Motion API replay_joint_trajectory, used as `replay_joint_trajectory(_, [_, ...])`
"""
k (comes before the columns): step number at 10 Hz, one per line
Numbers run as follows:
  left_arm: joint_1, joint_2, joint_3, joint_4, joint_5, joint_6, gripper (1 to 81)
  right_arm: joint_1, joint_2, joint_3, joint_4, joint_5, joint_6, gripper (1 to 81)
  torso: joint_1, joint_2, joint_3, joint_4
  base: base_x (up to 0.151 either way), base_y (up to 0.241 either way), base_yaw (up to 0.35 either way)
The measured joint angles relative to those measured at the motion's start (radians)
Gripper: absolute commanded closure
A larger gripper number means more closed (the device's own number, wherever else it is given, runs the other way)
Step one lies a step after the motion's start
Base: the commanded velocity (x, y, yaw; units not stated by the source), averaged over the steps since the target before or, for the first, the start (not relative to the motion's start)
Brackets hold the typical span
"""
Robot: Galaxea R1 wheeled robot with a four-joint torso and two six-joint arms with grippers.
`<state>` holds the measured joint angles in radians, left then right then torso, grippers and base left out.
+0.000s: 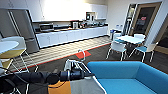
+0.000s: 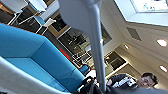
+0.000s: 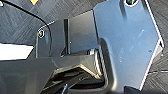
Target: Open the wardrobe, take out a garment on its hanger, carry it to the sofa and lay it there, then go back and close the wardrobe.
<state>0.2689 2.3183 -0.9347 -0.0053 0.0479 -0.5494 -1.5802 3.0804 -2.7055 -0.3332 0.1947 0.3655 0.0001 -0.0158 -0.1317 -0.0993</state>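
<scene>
Office kitchenette and break area, seen from the robot's head camera: the white garment (image 1: 85, 86) hangs limp at the near edge of the picture, just beside the near left corner of the bright blue sofa (image 1: 125, 75), its cloth not yet on the seat. Thin white hanger (image 1: 75, 63) wire rises above the cloth, with the hook standing free above the end of the robot's left arm. The left tool (image 1: 75, 74) sits at that spot, black and blurred, and whether its fingers are wide, narrow or clamped on the hanger cannot be told. A rust-orange shape shows in the room, behind and below the same arm.

From the left wrist camera, the sofa's blue back and seat (image 2: 37, 57) lie close by, with a pale band of the white cloth (image 2: 22, 82) across the near corner and a pale grey post-like shape (image 2: 96, 45) running up toward the ceiling. A person (image 2: 135, 81) in dark clothing shows beyond it, under recessed ceiling lights (image 2: 162, 42).

Beyond the sofa stand a white table (image 1: 130, 38) with white chairs (image 1: 117, 47), some with blue seats. A red mark (image 1: 83, 54) lies on the dark floor near a strip of pale striped flooring. A long white worktop (image 1: 72, 35) with appliances runs along the far wall, a steel refrigerator (image 1: 21, 27) at its left end, and a round white table (image 1: 7, 46) with a yellow-seated chair (image 1: 12, 53) stands at far left.

The right wrist camera looks at the robot's own dark plate over dark patterned floor (image 3: 20, 27); the right tool's state cannot be told.
</scene>
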Motion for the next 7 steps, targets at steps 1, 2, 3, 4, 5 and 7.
replay_joint_trajectory(1, [0.0,0.0,0.0,0.0,0.0,0.0,81.1,-0.001,0.0,0.0,0.0,0.0,0.0,1.0,0.0,0.0,0.0,0.0,0.0,0.0,-0.263])
replay_joint_trajectory(2, [0.0,0.0,0.0,0.001,0.0,0.0,81.1,-0.002,0.0,0.0,0.0,0.0,0.0,1.0,0.0,0.0,0.0,0.0,0.0,0.0,-0.262])
replay_joint_trajectory(3, [0.001,-0.003,0.0,0.002,0.0,0.001,81.1,-0.001,0.0,0.0,0.0,0.0,0.0,1.0,0.0,0.0,0.0,0.0,0.0,0.0,-0.263])
replay_joint_trajectory(4, [0.005,-0.01,0.0,0.002,0.0,0.001,81.1,-0.002,0.0,0.0,0.0,0.0,0.0,1.0,0.0,0.0,0.0,0.0,0.0,0.0,-0.263])
replay_joint_trajectory(5, [0.006,-0.019,0.0,0.002,0.0,0.001,81.1,-0.002,0.0,0.0,0.0,0.0,0.0,1.0,0.0,0.0,0.0,0.0,0.0,0.0,-0.264])
replay_joint_trajectory(7, [0.009,-0.031,0.0,0.003,-0.001,0.0,81.1,-0.001,0.0,0.0,0.0,0.0,0.0,1.0,0.0,0.0,0.0,0.0,0.0,0.0,-0.265])
